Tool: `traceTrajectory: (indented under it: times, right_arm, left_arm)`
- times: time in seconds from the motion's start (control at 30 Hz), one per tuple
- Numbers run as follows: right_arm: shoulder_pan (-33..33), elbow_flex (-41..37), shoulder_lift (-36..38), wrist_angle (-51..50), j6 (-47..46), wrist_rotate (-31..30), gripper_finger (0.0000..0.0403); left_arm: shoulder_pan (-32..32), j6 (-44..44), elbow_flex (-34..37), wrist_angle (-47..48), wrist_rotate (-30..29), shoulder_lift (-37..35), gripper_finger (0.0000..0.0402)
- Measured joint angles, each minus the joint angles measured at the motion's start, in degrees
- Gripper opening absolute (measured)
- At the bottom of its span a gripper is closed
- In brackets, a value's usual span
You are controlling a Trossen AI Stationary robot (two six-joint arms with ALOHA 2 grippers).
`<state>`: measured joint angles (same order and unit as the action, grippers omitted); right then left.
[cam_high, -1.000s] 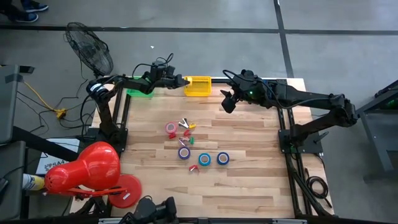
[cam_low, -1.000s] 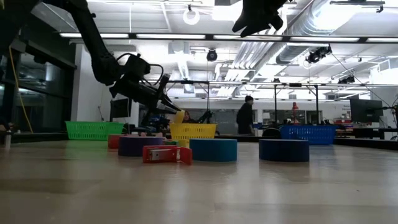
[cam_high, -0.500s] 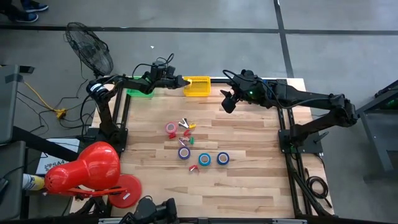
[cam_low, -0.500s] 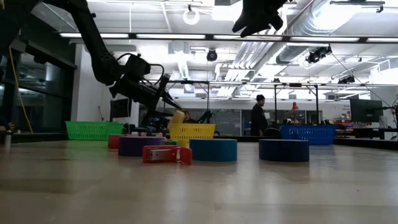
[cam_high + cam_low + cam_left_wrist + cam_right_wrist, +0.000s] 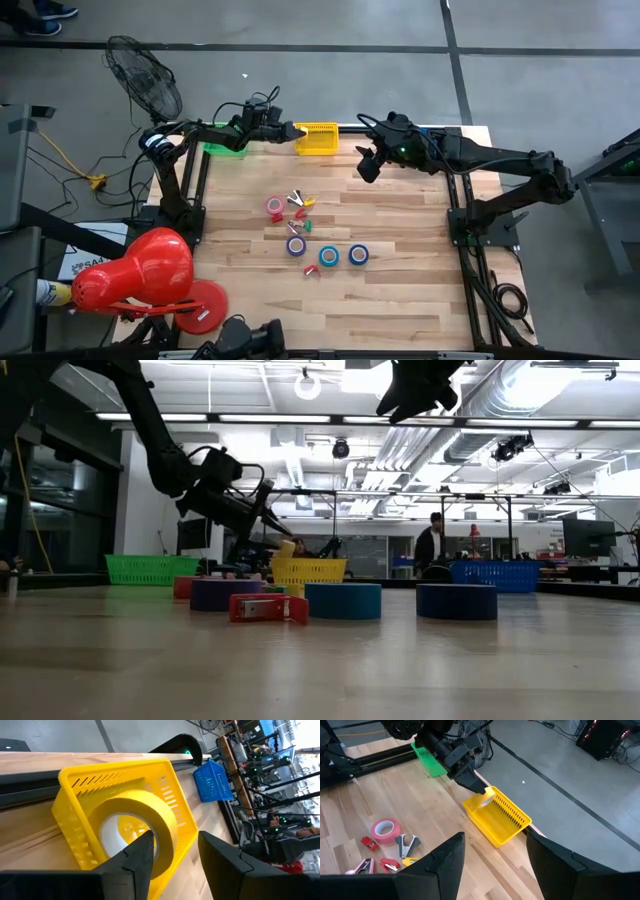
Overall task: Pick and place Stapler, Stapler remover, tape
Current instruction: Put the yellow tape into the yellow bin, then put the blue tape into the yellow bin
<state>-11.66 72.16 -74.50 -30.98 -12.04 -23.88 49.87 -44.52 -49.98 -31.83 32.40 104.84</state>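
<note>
- Green basket (image 5: 224,149): sits at the table's far left corner, just behind my left arm.
- My left pincer (image 5: 293,130): hangs at the far edge of the table (image 5: 400,300), tips at the left rim of the yellow basket (image 5: 318,139). In my left wrist view the fingers (image 5: 135,862) stand apart, released, and the yellow tape (image 5: 137,827) stands on its edge inside the basket between and beyond them. I cannot tell whether a finger touches the roll.
- Pink-red tape (image 5: 275,206): lies flat on the table left of centre, well apart from the yellow basket.
- Small pieces (image 5: 299,205): a cluster of red, yellow, green and metal bits just to the right of the pink-red roll; too small from above to name. My right wrist view shows a clawed metal piece (image 5: 408,844) and red bits beside that roll.
- Purple-blue tape (image 5: 296,245): flat, nearer the front edge than the cluster.
- Two blue tapes (image 5: 329,257) and (image 5: 358,255): flat, side by side to the right of the purple-blue roll, near each other but apart. One small red piece (image 5: 313,270) lies just in front of them.
- My right pincer (image 5: 366,166): raised above the table to the right of the yellow basket, near the far edge; fingers spread, nothing between them.
- Blue basket (image 5: 212,781): at the far edge, under my right arm.
</note>
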Motion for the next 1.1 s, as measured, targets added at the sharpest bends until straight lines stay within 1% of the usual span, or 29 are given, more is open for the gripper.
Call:
traceTrajectory:
  times: [0.33, 0.57, 1.1]
  right_arm:
    - [0.0, 0.0, 0.0, -0.02, -0.12, 0.0, 0.0204]
    - [0.0, 0.0, 0.0, -0.07, -0.79, 0.0, 0.0204]
    - [0.0, 0.0, 0.0, -0.57, -0.79, -0.17, 0.0204]
  left_arm:
    - [0.0, 1.88, 0.0, -0.97, 0.01, -0.52, 0.0152]
    - [0.0, 3.83, 0.01, 4.56, -1.33, -0.52, 0.0152]
    - [0.0, 6.78, 0.01, 4.61, -1.39, -0.52, 0.0152]
